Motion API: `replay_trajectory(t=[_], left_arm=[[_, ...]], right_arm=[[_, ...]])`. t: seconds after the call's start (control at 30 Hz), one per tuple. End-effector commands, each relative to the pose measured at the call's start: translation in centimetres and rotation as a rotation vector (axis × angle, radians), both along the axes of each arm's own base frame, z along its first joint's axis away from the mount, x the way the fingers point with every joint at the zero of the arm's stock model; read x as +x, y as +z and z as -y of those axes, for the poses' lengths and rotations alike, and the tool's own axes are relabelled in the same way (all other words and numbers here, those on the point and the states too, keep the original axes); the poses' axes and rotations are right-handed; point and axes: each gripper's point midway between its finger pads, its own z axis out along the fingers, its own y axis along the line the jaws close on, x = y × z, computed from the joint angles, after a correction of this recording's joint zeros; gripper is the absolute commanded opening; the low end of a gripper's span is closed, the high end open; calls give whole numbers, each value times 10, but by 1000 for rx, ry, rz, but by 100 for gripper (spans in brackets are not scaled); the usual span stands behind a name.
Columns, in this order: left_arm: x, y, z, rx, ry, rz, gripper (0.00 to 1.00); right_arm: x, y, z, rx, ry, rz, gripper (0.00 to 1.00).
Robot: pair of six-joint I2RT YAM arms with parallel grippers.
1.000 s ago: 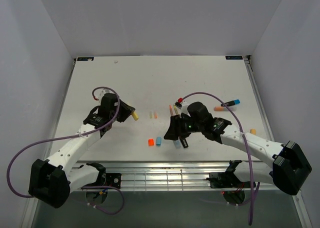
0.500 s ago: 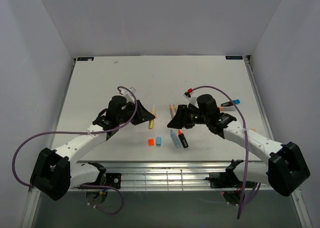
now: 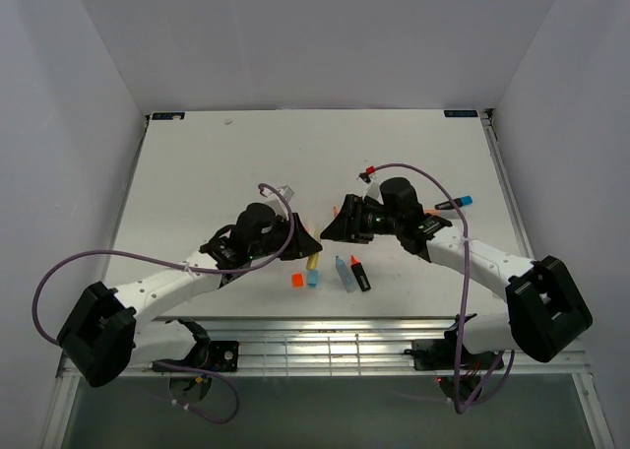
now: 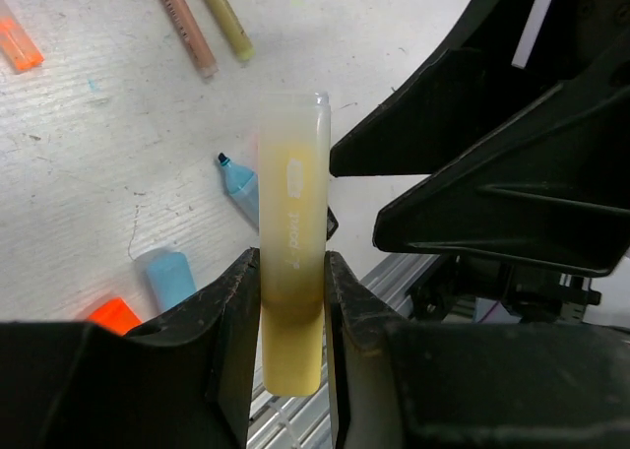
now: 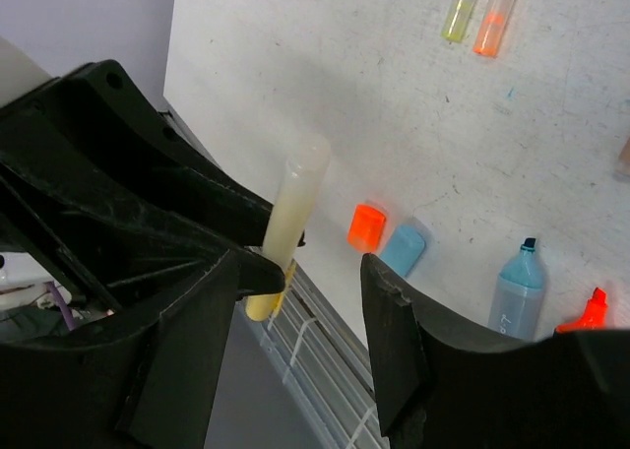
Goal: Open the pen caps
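table (image 3: pixel 197 173): white, both arms over its near middle | left gripper (image 4: pixel 292 272): pinching a yellow marker (image 4: pixel 292 223) by the barrel, its pale see-through end sticking out | right gripper (image 5: pixel 305 282): fingers spread, just beside that pale end | orange cap (image 3: pixel 296 281), blue cap (image 3: pixel 312 277): stubby, loose, side by side near the table's front edge

Pale yellow marker (image 4: pixel 292 272), white lettering down it; orange cap (image 4: pixel 116 314), light-blue cap (image 4: pixel 167 277); white counter (image 4: pixel 79 154), flecked with faint scuffs.
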Motion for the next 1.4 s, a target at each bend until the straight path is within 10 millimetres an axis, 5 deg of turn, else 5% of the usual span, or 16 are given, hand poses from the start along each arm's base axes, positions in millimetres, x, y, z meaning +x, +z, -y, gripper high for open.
replay_trajectory(t=[0.0,0.63,0.73,0.77,0.9,1.1,1.17,1.37], left_arm=[[12,11,5,32,60,73,0],[7,2,27,84,76,87,0],[6,2,31,87,69,89,0],[5,1,32,89,68,87,0],[6,2,30,96,72,98,0],[8,13,6,129,127,139,26],[7,15,2,125,113,142,49],[10,19,-8,148,108,122,50]], right_arm=[[13,31,-12,72,-29,60,59],[26,2,-26,7,-76,13,46],[27,-3,-28,6,-77,7,27],[26,-6,-29,7,-76,0,11],[26,-6,-27,10,-93,1,8],[19,3,-21,21,-79,29,8],[15,6,-20,30,-72,39,8],[8,2,-14,30,-49,36,8]])
